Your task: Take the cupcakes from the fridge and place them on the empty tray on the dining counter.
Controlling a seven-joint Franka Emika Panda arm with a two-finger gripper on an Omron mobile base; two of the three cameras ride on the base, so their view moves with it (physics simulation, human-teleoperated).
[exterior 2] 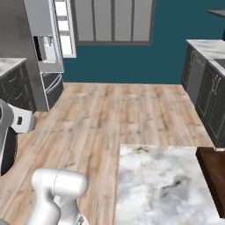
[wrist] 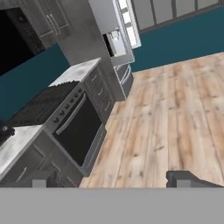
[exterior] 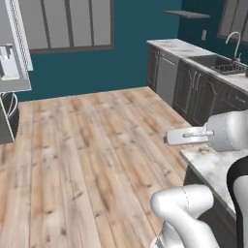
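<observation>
The gripper (wrist: 111,178) stands spread wide, its two dark fingertips (wrist: 186,178) well apart with nothing between them, above bare wood floor (wrist: 175,113). Nearest the base, the marble corner of the dining counter (exterior 2: 158,184) carries the dark reddish-brown tray (exterior 2: 213,171) at its right edge. Past the fingertips a black stove (wrist: 72,124) stands, and beyond it, well apart from the hand, the grey fridge (wrist: 114,41), door open on its white interior.

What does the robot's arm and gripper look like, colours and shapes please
The arm is built of glossy white, rounded tubular segments with dark bands at the joints. The gripper ends in two small, dark grey, blocky fingertips. No cables or markings are visible.
</observation>
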